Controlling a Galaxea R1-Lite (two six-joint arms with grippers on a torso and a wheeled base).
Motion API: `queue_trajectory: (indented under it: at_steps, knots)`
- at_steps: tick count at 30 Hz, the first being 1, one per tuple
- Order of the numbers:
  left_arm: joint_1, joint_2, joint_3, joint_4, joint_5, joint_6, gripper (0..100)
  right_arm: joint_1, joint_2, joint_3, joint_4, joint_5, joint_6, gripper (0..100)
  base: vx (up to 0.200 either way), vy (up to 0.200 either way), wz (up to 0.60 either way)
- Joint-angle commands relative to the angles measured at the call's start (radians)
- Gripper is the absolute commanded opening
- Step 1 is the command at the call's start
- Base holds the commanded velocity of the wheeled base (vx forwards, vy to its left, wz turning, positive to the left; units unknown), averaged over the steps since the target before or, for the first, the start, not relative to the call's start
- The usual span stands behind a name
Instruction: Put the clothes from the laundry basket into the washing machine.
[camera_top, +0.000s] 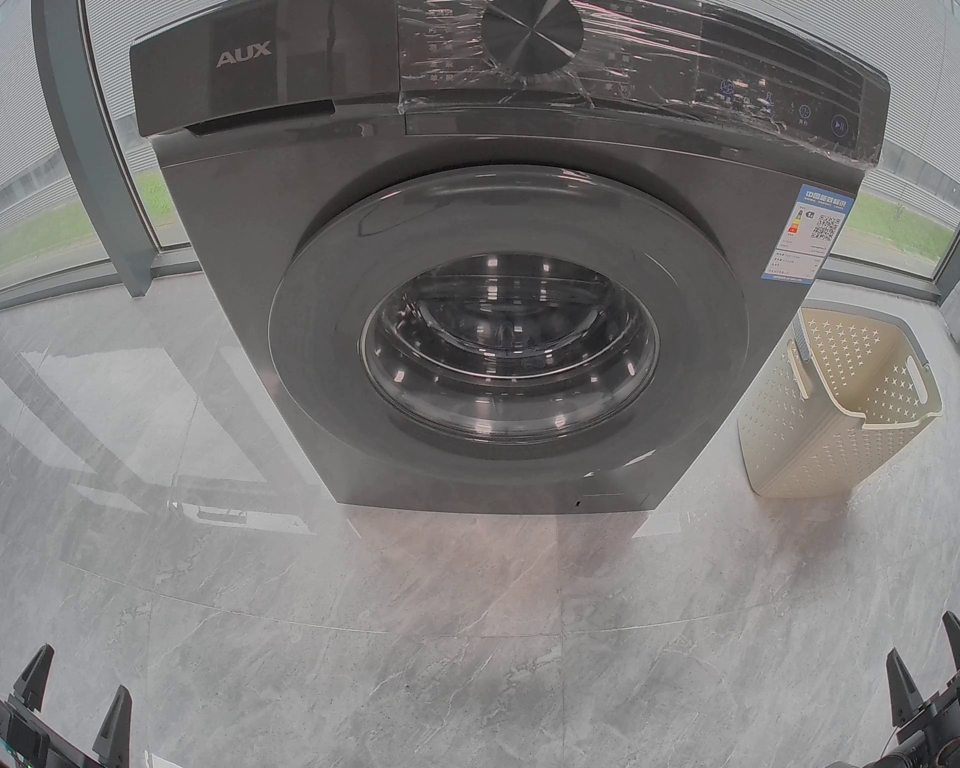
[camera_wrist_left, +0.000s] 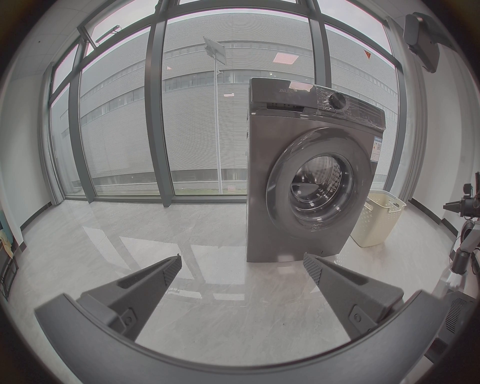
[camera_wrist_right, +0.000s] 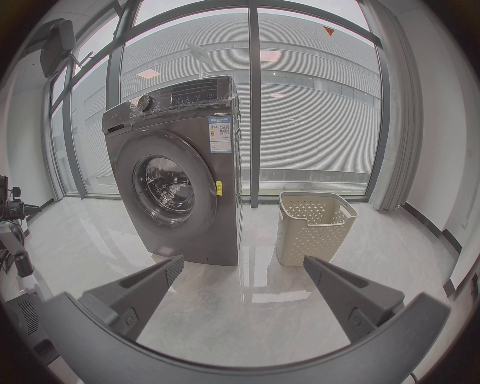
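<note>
Grey-metal front-loading washing machine (camera_top: 300, 250) stood on the pale marbled floor (camera_top: 400, 620) before a window wall (camera_wrist_left: 200, 125), its round glass door (camera_top: 508, 345) shut flush with the front; a cream perforated laundry basket (camera_top: 800, 450) stood upright just beside the machine, on the robot's right, its inner walls visible in the head and right wrist views; the left gripper (camera_top: 78, 690) and right gripper (camera_top: 922, 650) hung low over the floor, well apart from machine and basket, each with fingers spread wide and grasping nothing.
</note>
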Motion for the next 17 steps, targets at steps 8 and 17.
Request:
queue_trajectory:
  at_steps: [8,17]
  knots:
    - [-0.001,-0.015,0.016,0.0,0.0,0.0,100,0.001,-0.012,0.018,-0.001,0.003,-0.005,100,0.0,0.0,0.0]
    - [0.001,-0.015,0.016,-0.001,0.0,0.0,100,0.002,-0.012,0.018,0.0,-0.006,-0.002,100,0.0,0.0,0.0]
